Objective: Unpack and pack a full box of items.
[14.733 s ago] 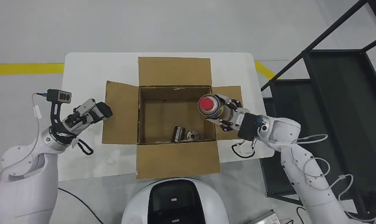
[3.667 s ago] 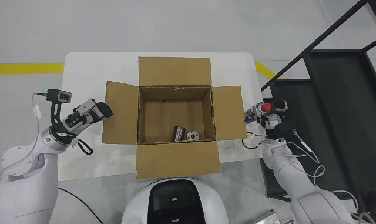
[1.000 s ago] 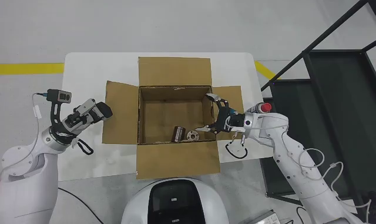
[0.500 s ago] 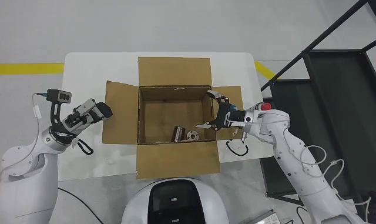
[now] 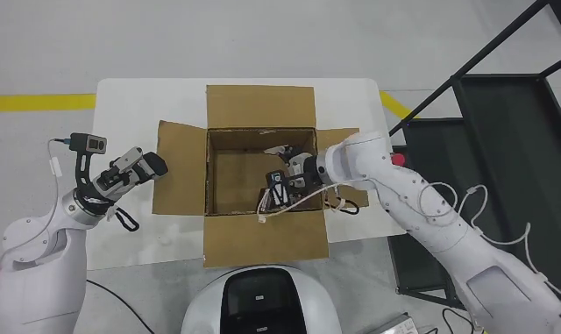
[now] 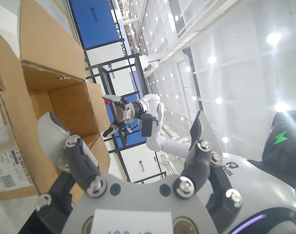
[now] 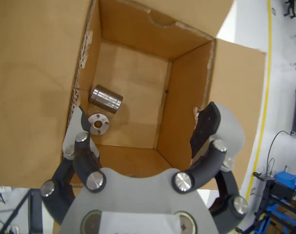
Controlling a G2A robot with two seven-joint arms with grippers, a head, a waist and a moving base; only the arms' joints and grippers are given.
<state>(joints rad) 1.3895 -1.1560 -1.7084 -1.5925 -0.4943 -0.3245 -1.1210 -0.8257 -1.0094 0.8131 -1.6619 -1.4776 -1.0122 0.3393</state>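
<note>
Cardboard is what most of the white bench (image 5: 140, 106) is taken up by: the box (image 5: 260, 106) is laid open at the middle, its four flaps folded outward. The right arm is extended over the box from the right, and the right pincer (image 7: 143, 110) is held above the interior, spread wide with nothing between its fingers. The left pincer (image 5: 151, 165) is kept well apart at the left of the box, likewise spread and empty, so the right arm is judged much the nearer to what is left inside.

Two metal parts are seen on the box floor, close to the near wall. The steel cylinder (image 7: 106, 98) is laid on its side, and the flanged disc (image 7: 98, 123) is laid flat just beside it. Both are placed off-centre under the right pincer, close to its near finger rather than midway between the fingers. The cylinder's long axis is seen to run roughly along the line joining the two fingers. A shift toward the near wall, and probably a turn of the wrist, is judged to be called for before a clean grip across the cylinder's round side.
</note>
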